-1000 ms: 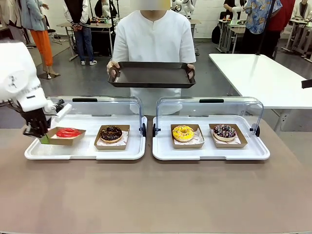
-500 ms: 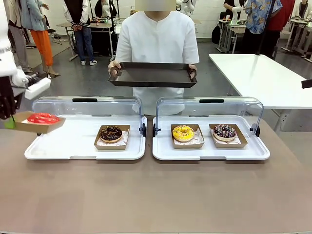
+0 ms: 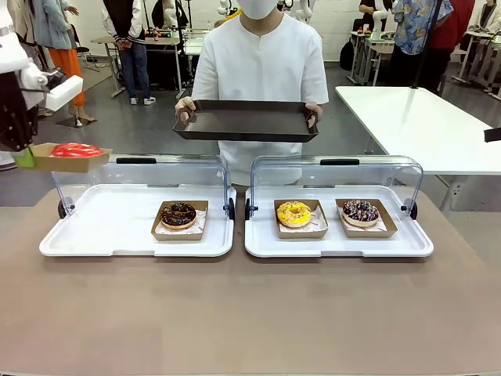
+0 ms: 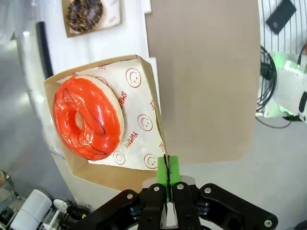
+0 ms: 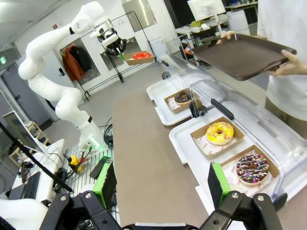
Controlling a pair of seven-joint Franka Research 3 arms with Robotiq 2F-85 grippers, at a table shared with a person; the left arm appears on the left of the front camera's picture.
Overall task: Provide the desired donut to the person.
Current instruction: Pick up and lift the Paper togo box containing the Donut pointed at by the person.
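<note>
Past the far-left corner of the counter, left claw pinches the box rim so the red donut rides level; right claw sits open.

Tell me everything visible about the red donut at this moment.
The red donut is a ring with glossy red-orange icing crossed by thin dark lines. It lies flat on white paper printed with red smileys, inside an open brown cardboard tray. The left gripper is shut on that tray's edge, holding it in the air, roughly level, over the left end of the white display tray.
</note>
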